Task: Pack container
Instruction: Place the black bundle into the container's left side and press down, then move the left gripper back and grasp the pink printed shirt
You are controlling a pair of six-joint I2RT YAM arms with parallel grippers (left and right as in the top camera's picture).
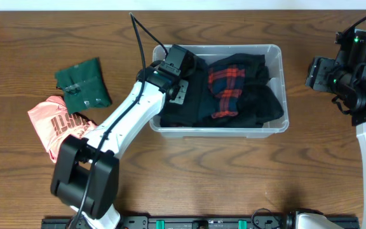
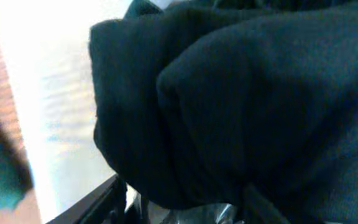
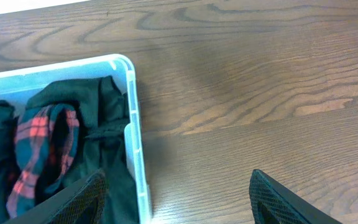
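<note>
**Two arms, one bin, four garments**

We count one container on the wooden table, two robot arms, and four pieces of clothing. The container sits toward the far side of the table, a little right of centre. It is a clear, colourless rectangular bin with rounded corners and a thick rim. Two garments lie inside it: a black garment on the left and a red-and-dark plaid garment in the middle, with more dark cloth filling the right end.

Two garments lie on the table, well to the left of the bin. One is a folded dark green garment, and a pink garment lies just in front of it.

The left gripper is over the bin's left end. Black cloth fills its wrist view, and we cannot tell how far its fingers are parted or whether they grip the cloth. The right gripper hangs over bare table, right of the bin, fingers spread wide with nothing between them.
</note>
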